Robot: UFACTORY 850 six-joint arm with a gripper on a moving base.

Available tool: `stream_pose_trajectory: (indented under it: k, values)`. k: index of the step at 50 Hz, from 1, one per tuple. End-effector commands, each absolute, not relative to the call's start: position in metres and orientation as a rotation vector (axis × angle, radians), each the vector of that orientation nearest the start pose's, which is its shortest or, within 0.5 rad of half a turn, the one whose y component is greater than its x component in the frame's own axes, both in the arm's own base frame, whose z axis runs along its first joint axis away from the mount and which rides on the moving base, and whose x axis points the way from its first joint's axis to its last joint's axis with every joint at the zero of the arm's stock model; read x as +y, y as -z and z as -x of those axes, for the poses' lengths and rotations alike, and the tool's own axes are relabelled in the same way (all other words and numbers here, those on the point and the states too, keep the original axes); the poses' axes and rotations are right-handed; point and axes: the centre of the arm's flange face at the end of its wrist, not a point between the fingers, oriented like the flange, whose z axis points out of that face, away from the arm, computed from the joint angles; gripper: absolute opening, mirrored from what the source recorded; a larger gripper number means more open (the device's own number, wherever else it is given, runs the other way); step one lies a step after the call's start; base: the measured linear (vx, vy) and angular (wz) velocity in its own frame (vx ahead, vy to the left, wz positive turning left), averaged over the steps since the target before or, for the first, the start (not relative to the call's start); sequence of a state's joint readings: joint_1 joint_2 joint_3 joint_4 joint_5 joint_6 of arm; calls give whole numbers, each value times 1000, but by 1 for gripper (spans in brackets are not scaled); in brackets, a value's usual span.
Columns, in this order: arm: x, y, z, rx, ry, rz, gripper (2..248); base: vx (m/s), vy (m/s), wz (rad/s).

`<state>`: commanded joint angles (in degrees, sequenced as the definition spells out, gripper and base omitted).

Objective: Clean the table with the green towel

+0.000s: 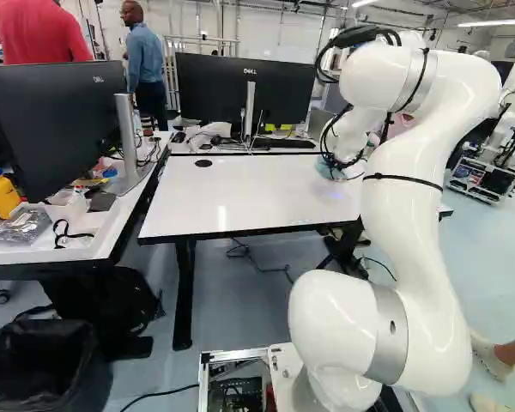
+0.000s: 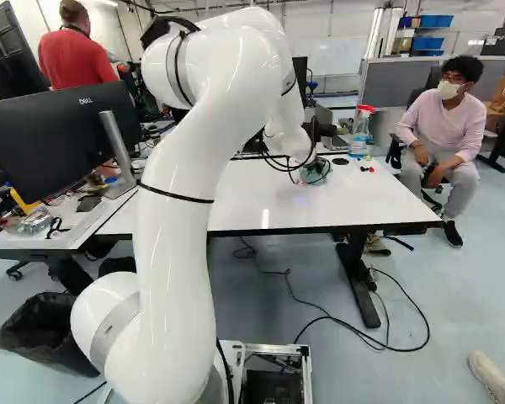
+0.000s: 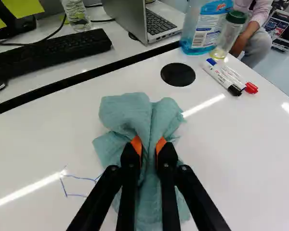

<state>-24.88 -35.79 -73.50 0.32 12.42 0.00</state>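
Observation:
In the right base view my gripper (image 2: 310, 160) is low over the far part of the white table (image 2: 273, 200), with the green towel (image 2: 318, 176) at its tip. The wrist view shows the gripper (image 3: 148, 146) shut on the bunched towel (image 3: 143, 115), a fold pinched between its orange pads. The cloth spreads ahead of the fingers and beneath them, lying against the tabletop (image 3: 231, 159). Beside the towel, thin blue marker lines (image 3: 78, 177) show on the white surface. Whatever lies beneath the cloth is hidden.
Ahead of the towel is a black round cap (image 3: 177, 74); two markers (image 3: 226, 78), a spray bottle (image 3: 204, 29) and a small jar (image 3: 229, 33) stand or lie near it. Beyond the table edge are a keyboard (image 3: 50, 54) and laptop (image 3: 139, 21). A person sits past the far corner.

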Motion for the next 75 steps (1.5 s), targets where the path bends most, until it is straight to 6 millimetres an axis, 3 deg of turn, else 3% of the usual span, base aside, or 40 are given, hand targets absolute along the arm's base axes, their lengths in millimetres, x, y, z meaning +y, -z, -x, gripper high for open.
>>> stream_pose_trajectory:
  k: [14, 39, 54, 75]
  values:
    - [-265, -380, -598, 635, 1351, 2957, 51, 0, 0, 0]
    - [-223, -382, -603, 537, 1333, 2954, 51, 0, 0, 0]
    - [-205, -380, -621, 483, 1344, 2944, 51, 0, 0, 0]
    - [-214, -375, -657, 474, 1392, 2926, 51, 0, 0, 0]
